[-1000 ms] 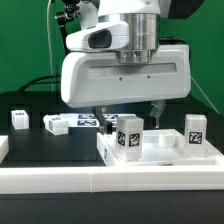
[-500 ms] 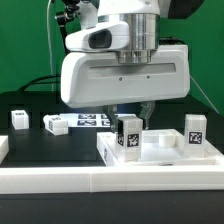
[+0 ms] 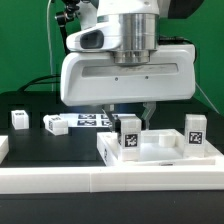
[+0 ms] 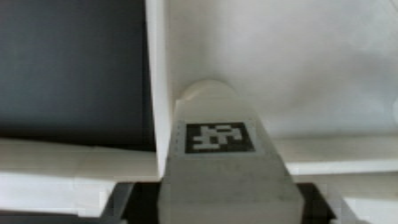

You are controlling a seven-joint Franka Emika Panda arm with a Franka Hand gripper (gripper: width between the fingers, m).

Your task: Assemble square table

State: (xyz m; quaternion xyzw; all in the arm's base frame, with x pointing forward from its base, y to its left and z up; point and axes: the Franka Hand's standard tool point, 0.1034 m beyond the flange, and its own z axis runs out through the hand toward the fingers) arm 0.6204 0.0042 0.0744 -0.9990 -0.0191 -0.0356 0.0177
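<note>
As the wrist view shows, the gripper (image 4: 221, 199) is pinched on a table leg (image 4: 221, 120). The white block fills the whole gap between the two dark finger pads (image 4: 132, 200), with no space visible on either side. The leg's black-and-white tag faces the wrist camera.

In the exterior view the gripper (image 3: 129, 113) hangs straight down from the broad white hand housing. Its fingers flank the top of the table leg (image 3: 128, 138), which is upright with a tagged face toward the camera.

Directly below lies the tabletop (image 3: 165, 158), a white slab with a raised rim, flat on the table. The held leg is at the slab's end toward the exterior view's left. Its foot touches the slab.

A second leg (image 3: 195, 131) stands upright at the slab's end toward the exterior view's right, apart from the gripper.

On the black table (image 3: 35, 145), toward the exterior view's left and well apart from the tabletop, are a third leg (image 3: 55, 124) lying down and a fourth leg (image 3: 20, 118) farther out. The marker board (image 3: 92, 122) lies flat behind the gripper, just beside the third leg.

A low white border wall (image 3: 90, 183) runs along the near edge, in front of the tabletop.
</note>
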